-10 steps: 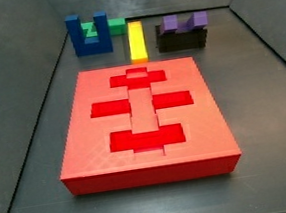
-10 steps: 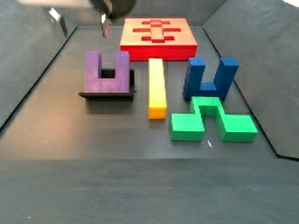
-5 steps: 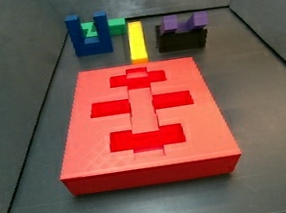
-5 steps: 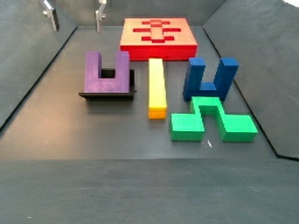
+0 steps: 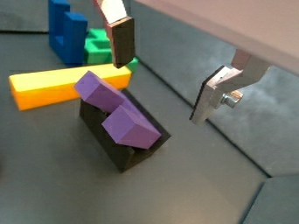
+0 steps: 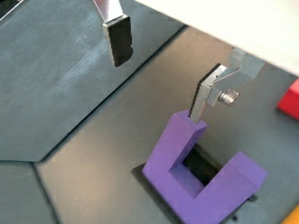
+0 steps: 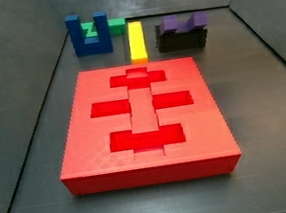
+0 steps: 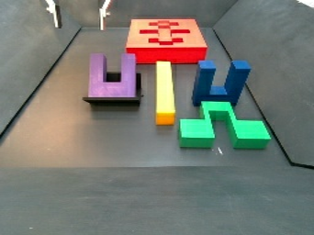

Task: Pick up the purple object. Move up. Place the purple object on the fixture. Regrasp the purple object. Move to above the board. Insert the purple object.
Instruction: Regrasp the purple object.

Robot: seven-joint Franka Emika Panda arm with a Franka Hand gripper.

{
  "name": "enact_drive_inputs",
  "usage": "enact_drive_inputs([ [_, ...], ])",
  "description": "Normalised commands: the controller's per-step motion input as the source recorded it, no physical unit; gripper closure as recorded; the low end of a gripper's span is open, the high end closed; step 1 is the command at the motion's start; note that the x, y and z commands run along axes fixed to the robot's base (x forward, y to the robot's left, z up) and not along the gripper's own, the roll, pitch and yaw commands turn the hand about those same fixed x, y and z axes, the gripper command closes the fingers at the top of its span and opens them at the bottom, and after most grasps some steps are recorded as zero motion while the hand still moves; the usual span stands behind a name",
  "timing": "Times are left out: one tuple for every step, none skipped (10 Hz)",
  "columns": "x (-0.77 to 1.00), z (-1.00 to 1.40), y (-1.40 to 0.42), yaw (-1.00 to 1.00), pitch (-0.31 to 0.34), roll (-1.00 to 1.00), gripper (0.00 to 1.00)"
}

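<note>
The gripper [image 6: 163,63] hangs released above the purple object [image 6: 193,173] on the fixture [image 5: 121,144]; likely light, rigid, smooth; take one prong.

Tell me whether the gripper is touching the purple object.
Apart. In a side view the gripper hangs high above the purple object, which rests on the fixture; a wrist view shows open fingers holding nothing.
</note>
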Motion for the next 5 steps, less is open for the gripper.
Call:
enact_drive_inputs([
  [0.33, -0.11, -0.41, 0.0, 0.446, 1.0, 0.0],
  [0.33, -0.12, -0.41, 0.01, 0.437, 1.0, 0.0],
  [0.35, -0.1, -0.36, 0.03, 0.423, 1.0, 0.0],
  [0.37, -0.06, -0.28, 0.07, 0.38, 1.0, 0.0],
  [0.45, -0.14, -0.14, 0.11, 0.306, 1.0, 0.0],
])
